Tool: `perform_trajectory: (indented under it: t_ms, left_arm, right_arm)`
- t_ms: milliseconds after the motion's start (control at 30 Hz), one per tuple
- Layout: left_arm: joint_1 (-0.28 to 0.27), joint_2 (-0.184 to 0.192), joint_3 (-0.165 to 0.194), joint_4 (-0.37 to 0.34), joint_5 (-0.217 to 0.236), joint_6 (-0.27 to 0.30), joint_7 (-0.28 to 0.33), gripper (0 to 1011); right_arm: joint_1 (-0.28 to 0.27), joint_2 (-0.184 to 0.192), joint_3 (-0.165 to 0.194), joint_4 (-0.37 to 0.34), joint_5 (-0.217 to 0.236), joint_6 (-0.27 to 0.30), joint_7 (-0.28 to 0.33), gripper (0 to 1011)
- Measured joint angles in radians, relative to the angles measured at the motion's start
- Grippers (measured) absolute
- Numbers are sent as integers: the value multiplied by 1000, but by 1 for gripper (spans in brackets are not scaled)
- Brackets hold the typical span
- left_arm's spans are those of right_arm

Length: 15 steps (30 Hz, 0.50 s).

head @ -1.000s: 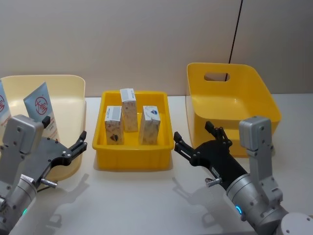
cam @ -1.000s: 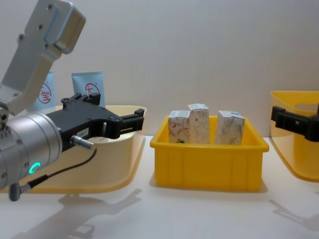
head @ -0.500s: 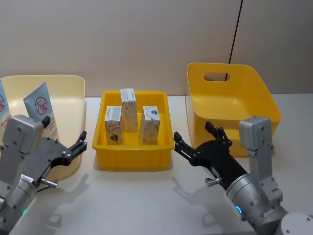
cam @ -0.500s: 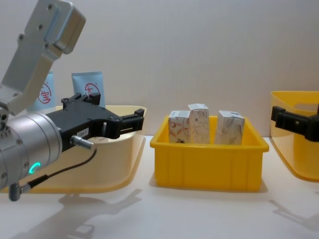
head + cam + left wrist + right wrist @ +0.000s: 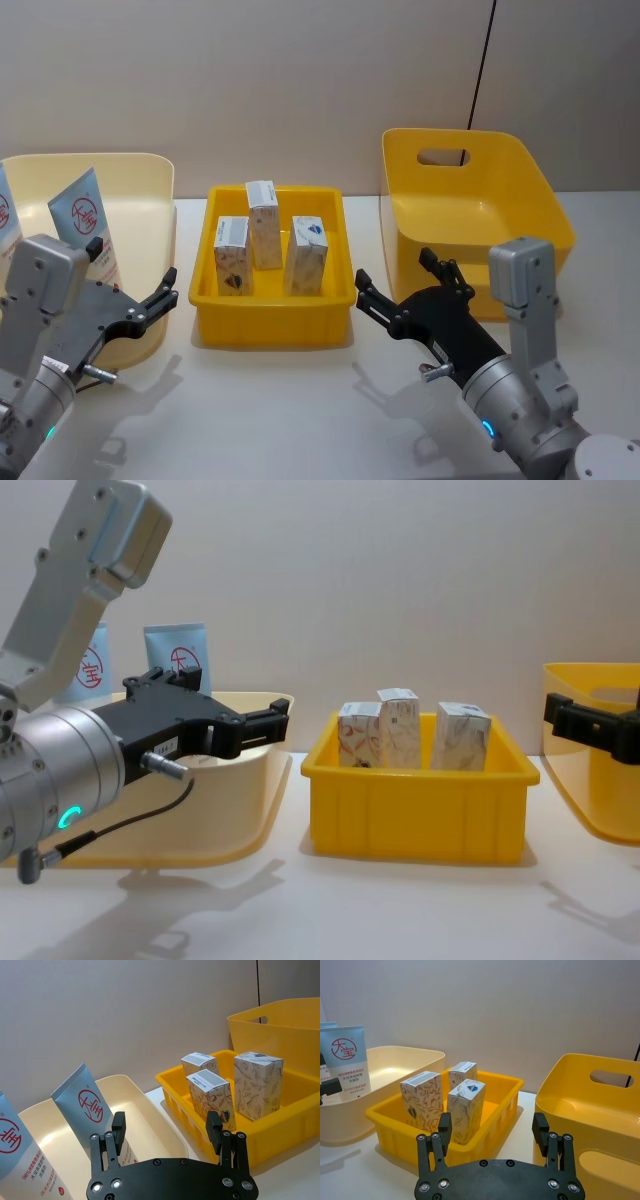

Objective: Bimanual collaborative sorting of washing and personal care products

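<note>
- Head view: three cartons [image 5: 264, 225] stand upright in the tray [image 5: 272, 322] at centre. Two tubes [image 5: 84, 214] lean in the cream bin [image 5: 135, 165] on the left. A handled yellow bin [image 5: 500, 215] stands on the right.
- Left gripper [image 5: 166, 1121] hovers at the cream bin's near corner, jaws spread wide, holding nothing.
- Right gripper [image 5: 491, 1122] hovers above the table [image 5: 300, 400] between tray and yellow bin, jaws equally wide and bare.
- Cartons look light and stiff, yet easy to dent. A gentle pinch across the two broad faces, around mid-height, should suit them. They stand close together, so coming down from above seems safest.
- Tubes look soft and slick, with the wide flat end up. Pinching across the flat faces in the upper half should work; a hard squeeze lower down would probably buckle the body or let it slip.
</note>
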Motion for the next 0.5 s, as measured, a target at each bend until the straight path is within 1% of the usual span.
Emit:
perform_trajectory:
  t_ms: [500]
  left_arm:
    - [0, 0, 0, 0, 0, 0, 0, 999]
  right_arm:
    - [0, 0, 0, 0, 0, 0, 0, 1001]
